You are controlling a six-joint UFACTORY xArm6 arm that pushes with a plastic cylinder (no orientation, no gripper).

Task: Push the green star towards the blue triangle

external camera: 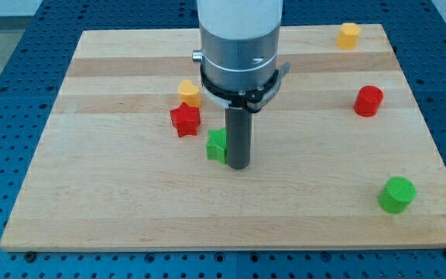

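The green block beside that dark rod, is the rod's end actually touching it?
Contact can't be confirmed from the camera view: my tip sits in front of the right part of the green star, with no strip of board visible between them.

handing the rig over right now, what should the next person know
My tip is on the board, in front of the right part of the green star.
The red star and a yellow block sit up-left of the green star.
The blue triangle is not visible; the arm hides part of the board.
Done: tip brought close to the star. Left: find the triangle, then push the star toward it.
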